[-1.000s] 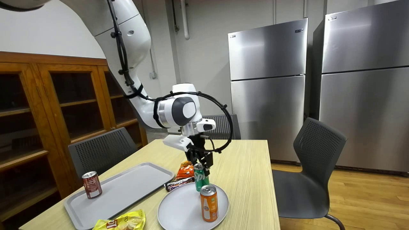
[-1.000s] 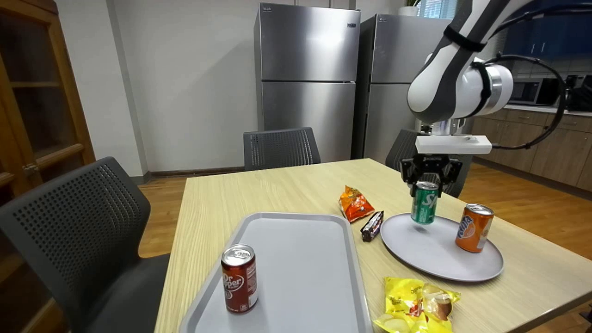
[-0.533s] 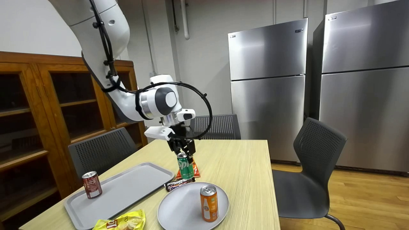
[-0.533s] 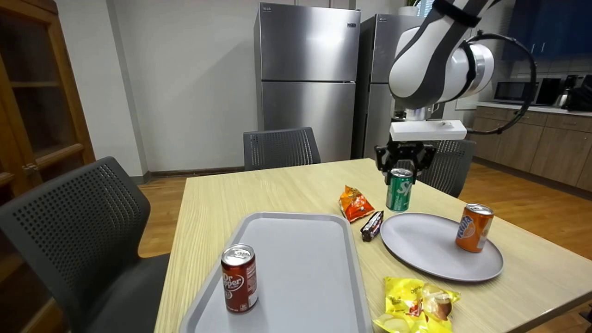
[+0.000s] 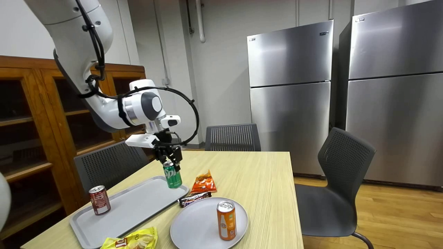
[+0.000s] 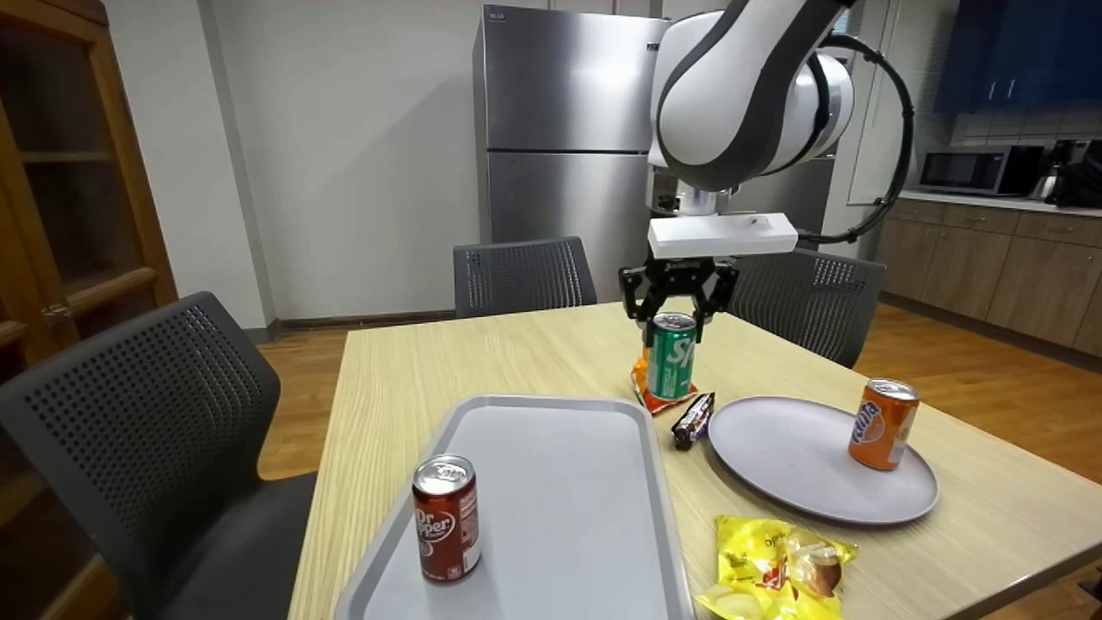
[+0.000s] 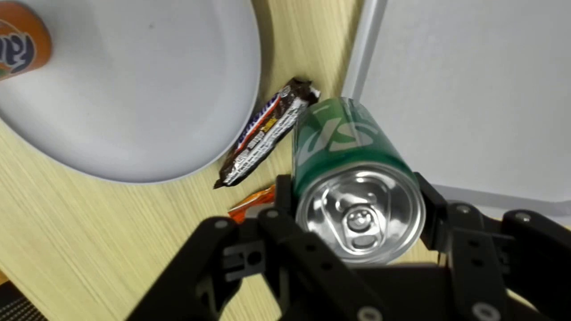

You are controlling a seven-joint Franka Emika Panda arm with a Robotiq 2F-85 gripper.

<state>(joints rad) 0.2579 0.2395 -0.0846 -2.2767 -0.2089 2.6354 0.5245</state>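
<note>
Sprite can (image 7: pixel 354 178), gripped near its top, jaws spread can-wide

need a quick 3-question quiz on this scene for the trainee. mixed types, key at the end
1. Multiple choice: what does the pincer grip?
A. chocolate bar
B. Sprite can
C. yellow snack bag

2. True or false: the Fanta can stands upright on the round plate.

3. Fill in: the Dr Pepper can stands on the gray ____.

Key: 1. B; 2. true; 3. tray
</note>
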